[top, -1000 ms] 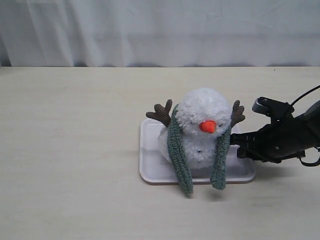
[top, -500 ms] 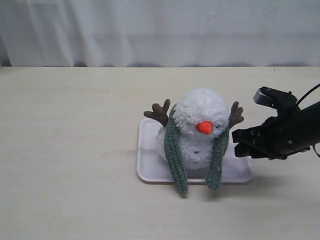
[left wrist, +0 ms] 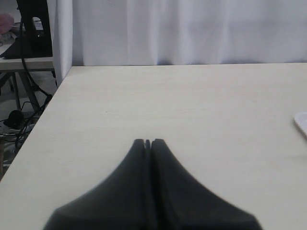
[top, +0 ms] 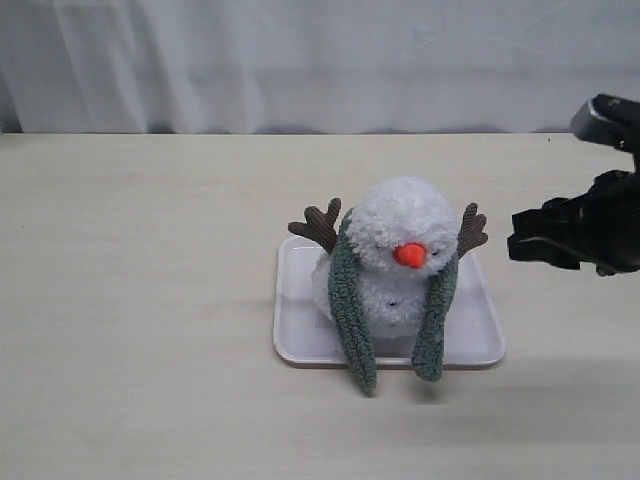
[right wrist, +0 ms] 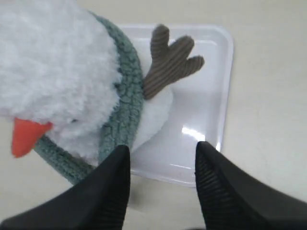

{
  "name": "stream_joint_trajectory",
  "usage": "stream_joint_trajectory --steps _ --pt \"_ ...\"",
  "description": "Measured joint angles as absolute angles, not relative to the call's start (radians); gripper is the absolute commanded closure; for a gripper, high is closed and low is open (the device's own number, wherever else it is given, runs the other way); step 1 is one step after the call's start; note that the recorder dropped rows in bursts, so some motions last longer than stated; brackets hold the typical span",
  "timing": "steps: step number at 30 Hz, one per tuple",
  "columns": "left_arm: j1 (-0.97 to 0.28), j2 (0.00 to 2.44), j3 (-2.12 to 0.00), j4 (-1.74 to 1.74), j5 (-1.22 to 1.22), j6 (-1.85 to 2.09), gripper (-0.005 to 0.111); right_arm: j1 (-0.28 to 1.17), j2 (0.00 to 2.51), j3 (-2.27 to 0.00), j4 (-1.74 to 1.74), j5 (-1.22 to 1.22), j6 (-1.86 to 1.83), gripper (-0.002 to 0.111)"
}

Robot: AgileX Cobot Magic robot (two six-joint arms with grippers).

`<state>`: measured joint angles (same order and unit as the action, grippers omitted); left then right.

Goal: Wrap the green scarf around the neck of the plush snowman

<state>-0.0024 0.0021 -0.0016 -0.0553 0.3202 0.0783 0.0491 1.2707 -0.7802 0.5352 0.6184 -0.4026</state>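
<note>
The plush snowman (top: 400, 250) stands upright on a white tray (top: 470, 345) in the exterior view. The green scarf (top: 350, 315) lies round the back of its neck, and both ends hang down its front past the tray's near edge. My right gripper (top: 522, 247) hovers open and empty to the right of the snowman, clear of the tray. The right wrist view shows the scarf (right wrist: 125, 110), the snowman (right wrist: 57, 76), a brown twig arm (right wrist: 168, 60) and my right gripper (right wrist: 162, 149) above the tray's edge. My left gripper (left wrist: 147, 142) is shut over bare table, out of the exterior view.
A white curtain (top: 320, 60) hangs behind the table's far edge. In the left wrist view the table's side edge (left wrist: 43, 120) drops off toward cables and equipment on the floor, and a sliver of the tray (left wrist: 302, 123) shows at the border.
My right gripper has pulled back to the right and risen away from the tray. The tray and snowman shifted slightly left early on, then stayed still.
</note>
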Motion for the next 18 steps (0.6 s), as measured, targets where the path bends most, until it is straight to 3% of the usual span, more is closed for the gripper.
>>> stream_joint_trajectory --steps 18 --pt "-0.002 0.002 -0.002 -0.055 0.320 0.078 0.107 0.049 0.725 -0.780 0.529 0.608 -0.401 0.066"
